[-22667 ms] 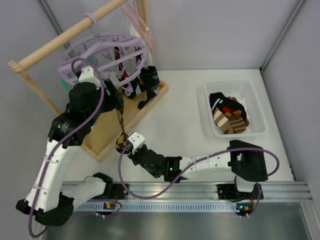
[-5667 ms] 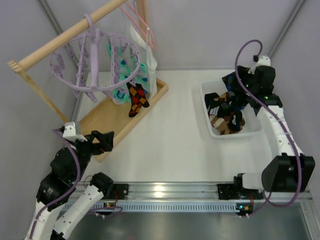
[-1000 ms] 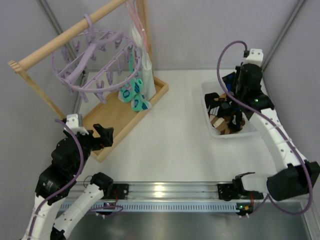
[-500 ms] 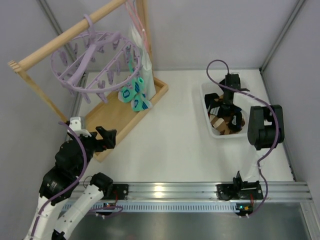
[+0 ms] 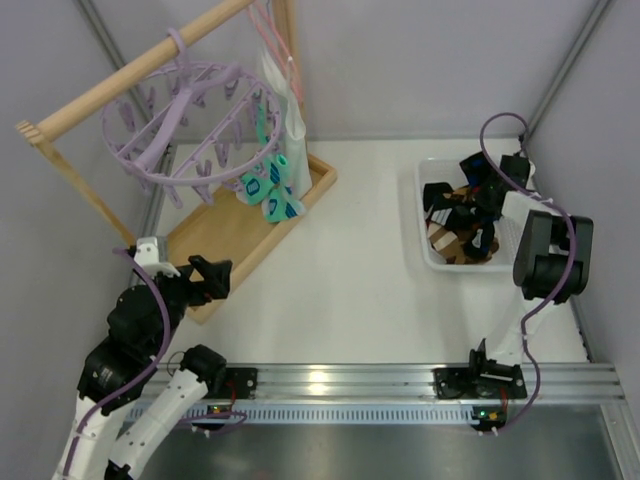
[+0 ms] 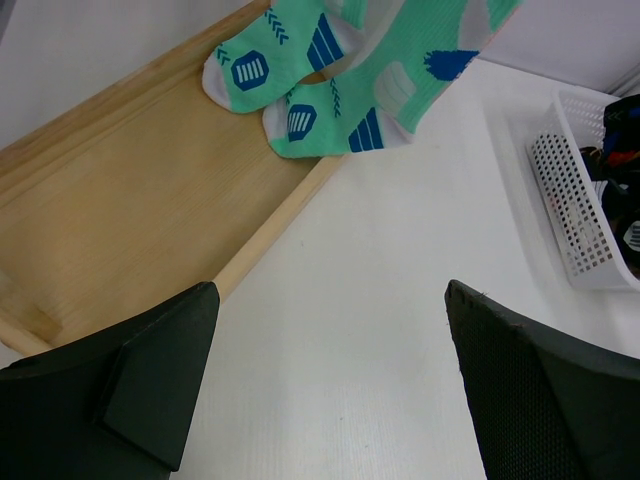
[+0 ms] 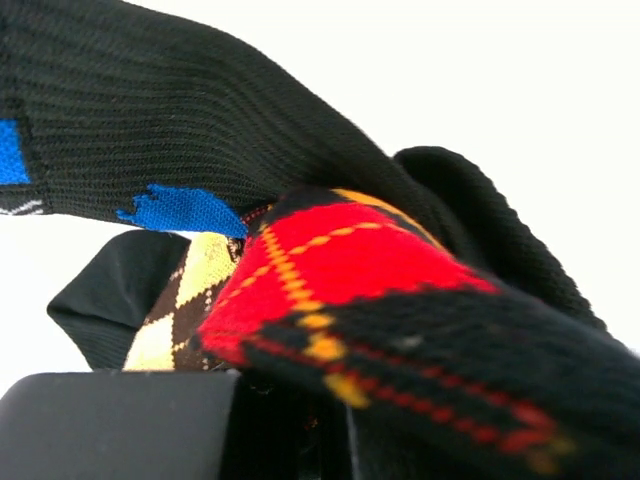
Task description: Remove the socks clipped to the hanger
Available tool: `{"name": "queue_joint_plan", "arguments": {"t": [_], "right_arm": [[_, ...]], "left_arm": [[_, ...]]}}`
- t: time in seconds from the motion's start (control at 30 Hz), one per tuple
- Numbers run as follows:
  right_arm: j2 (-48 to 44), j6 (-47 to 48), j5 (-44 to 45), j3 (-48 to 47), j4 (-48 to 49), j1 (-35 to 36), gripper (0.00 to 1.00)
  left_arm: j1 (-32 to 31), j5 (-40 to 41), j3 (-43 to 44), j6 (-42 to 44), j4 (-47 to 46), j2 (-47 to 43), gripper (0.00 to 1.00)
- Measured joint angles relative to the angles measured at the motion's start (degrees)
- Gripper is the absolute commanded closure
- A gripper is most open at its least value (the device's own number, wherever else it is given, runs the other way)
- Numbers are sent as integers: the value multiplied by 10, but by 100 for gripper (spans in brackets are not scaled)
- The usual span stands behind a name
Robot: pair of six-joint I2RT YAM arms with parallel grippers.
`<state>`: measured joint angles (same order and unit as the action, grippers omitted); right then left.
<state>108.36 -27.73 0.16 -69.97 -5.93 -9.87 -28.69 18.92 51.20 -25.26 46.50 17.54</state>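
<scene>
The lavender hanger (image 5: 128, 160) hangs by its hook from a wooden rail at the back left. Mint-green socks (image 5: 272, 190) with blue marks dangle from its clips over a wooden base; they also show in the left wrist view (image 6: 340, 90). My left gripper (image 5: 213, 275) is open and empty, well above the table near the base's front edge (image 6: 330, 400). My right gripper (image 5: 480, 203) is down in the white basket (image 5: 425, 248). A red-black diamond sock (image 7: 380, 280) lies across its jaws among black socks (image 7: 150, 110), so the jaws are hidden.
A white cloth (image 5: 285, 115) and a thin pink hanger (image 5: 275, 40) hang on the rail (image 5: 110, 88) beside the lavender hanger. The wooden base (image 5: 225, 235) lies under them. The basket also shows at the right of the left wrist view (image 6: 580, 215).
The right arm has swung round to the basket's right side, and the basket has slid a little to the right. The left arm has moved sideways and down.
</scene>
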Motion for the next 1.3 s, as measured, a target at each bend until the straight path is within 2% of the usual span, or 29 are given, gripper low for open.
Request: {"name": "queue_joint_plan", "arguments": {"t": [0.1, 0.13, 0.2, 0.23, 0.27, 0.43, 0.6, 0.7, 0.83, 0.97, 1.07, 1.2, 1.3], "right_arm": [[-2, -25, -3, 3, 5, -1, 93], [-3, -30, -2, 3, 5, 0, 85], [-5, -36, -6, 3, 5, 2, 76], [-8, -38, -9, 3, 5, 4, 60], [-13, -41, -14, 5, 5, 4, 54], [-64, -33, -27, 19, -20, 9, 37], [-158, -9, -29, 30, -63, 11, 20], [-219, 12, -31, 33, -78, 13, 16], [-269, 45, -32, 33, -97, 28, 16], [-287, 89, -36, 33, -123, 79, 16], [-296, 118, -67, 37, -123, 165, 16], [-330, 146, -129, 95, -38, 306, 16], [-331, 174, -132, 120, 39, 408, 15]], "left_arm": [[0, 0, 0, -1, 0, -4, 2], [0, 0, 0, -1, 0, -6, 2], [0, 0, 0, -2, 0, -10, 2], [0, 1, 0, -2, 0, -12, 2], [0, 1, 0, -2, 0, -13, 2], [0, 3, 0, -2, 0, -17, 2], [0, 12, -1, -3, 0, -29, 2], [0, 17, -1, -4, 0, -37, 2], [0, 20, -1, -6, 0, -38, 2], [0, 30, -3, -9, 0, -48, 2], [2, 37, -4, -12, 0, -66, 2], [5, 46, -4, -16, -1, -80, 2], [5, 46, -4, -16, -1, -81, 2]]}}
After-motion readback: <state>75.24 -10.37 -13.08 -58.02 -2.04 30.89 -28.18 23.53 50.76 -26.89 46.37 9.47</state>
